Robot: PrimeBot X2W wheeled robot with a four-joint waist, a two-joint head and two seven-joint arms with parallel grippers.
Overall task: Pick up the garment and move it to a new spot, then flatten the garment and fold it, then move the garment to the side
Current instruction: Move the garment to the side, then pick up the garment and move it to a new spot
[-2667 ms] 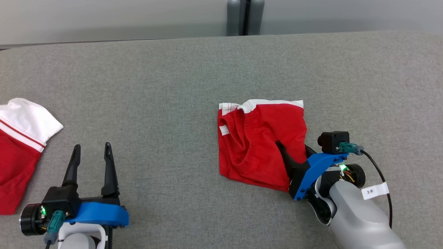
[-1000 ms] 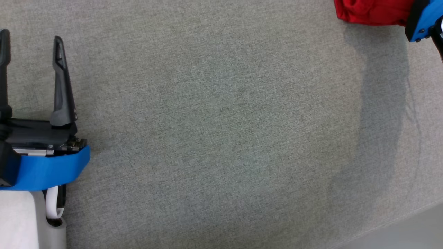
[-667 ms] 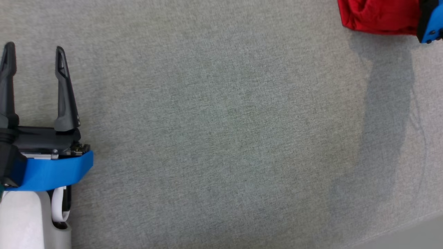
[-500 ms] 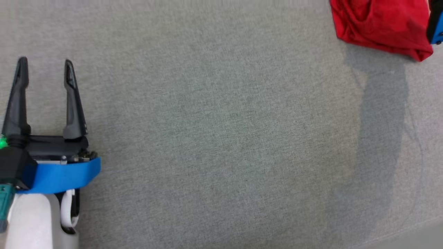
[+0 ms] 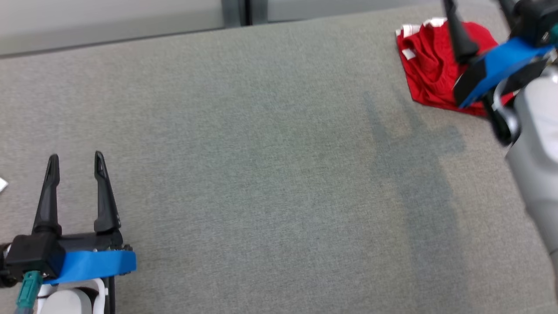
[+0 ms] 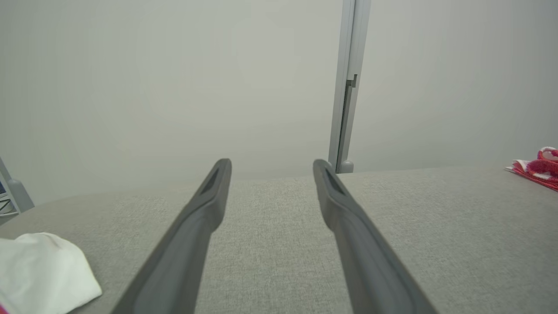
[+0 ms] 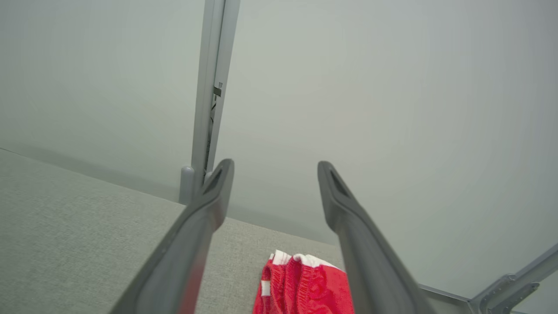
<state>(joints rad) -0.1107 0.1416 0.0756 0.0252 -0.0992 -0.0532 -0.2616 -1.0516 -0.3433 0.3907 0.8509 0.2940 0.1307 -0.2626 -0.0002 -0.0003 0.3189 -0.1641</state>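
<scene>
The red garment (image 5: 429, 65) with white trim lies folded and rumpled at the far right of the grey table (image 5: 261, 152). My right gripper (image 5: 477, 6) hangs open above its right part, and the blue wrist covers some of the cloth. In the right wrist view the garment (image 7: 305, 283) lies below and between the spread fingers of the right gripper (image 7: 275, 165), apart from them. My left gripper (image 5: 76, 158) stands open at the lower left, nothing in it. From the left gripper (image 6: 271, 165) the garment (image 6: 538, 168) shows far off to the right.
A second cloth, white here (image 6: 43, 266), lies left of my left gripper; a white tip of it (image 5: 2, 184) shows at the head view's left edge. A grey post (image 5: 237, 12) and a pale wall stand behind the table's far edge.
The head camera has swung, so the whole picture shifted. My right gripper, earlier low at the garment's near corner, is now raised above it and open. The left gripper stays open.
</scene>
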